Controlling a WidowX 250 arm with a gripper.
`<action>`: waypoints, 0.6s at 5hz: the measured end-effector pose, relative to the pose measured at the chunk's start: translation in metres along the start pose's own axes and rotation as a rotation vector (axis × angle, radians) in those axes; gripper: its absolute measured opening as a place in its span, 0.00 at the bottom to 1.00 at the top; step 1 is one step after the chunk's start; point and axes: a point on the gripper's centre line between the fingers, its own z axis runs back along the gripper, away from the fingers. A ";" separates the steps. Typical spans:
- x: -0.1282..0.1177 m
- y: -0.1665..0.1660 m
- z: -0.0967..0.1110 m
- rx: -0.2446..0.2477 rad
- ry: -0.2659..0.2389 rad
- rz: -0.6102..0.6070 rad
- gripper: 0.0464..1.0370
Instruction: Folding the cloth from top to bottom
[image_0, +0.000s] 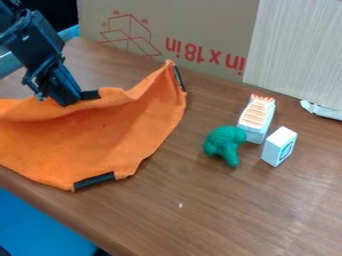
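A: Quick one; where to put the gripper?

B: Upper left; hanging tilted at the top edge of the orange cloth, just beside a black strip.

A: Grasping, clenched or released?

B: Grasping; closed on the cloth's top edge.

A: Fine; cloth where?

B: Left side of the wooden table; cut off by the left edge of the view; wavy along the top, spread out toward the front; second strip at the upper right corner, third strip along the bottom edge.

A: Folded over?

B: No full fold to log; bottom edge near the table's front, well apart from the top one.

A: Rest?

B: Right of the cloth, a green toy; just beside, a white block with an orange-striped top; near both, a smaller white box, upright; behind, a cardboard panel with red print, plus a pale ribbed panel at upper right.
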 end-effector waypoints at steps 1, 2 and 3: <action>-0.003 -0.019 -0.005 -0.011 0.008 -0.019 0.01; -0.005 -0.035 -0.008 0.004 0.024 -0.068 0.01; -0.013 -0.044 -0.016 -0.003 0.048 -0.088 0.01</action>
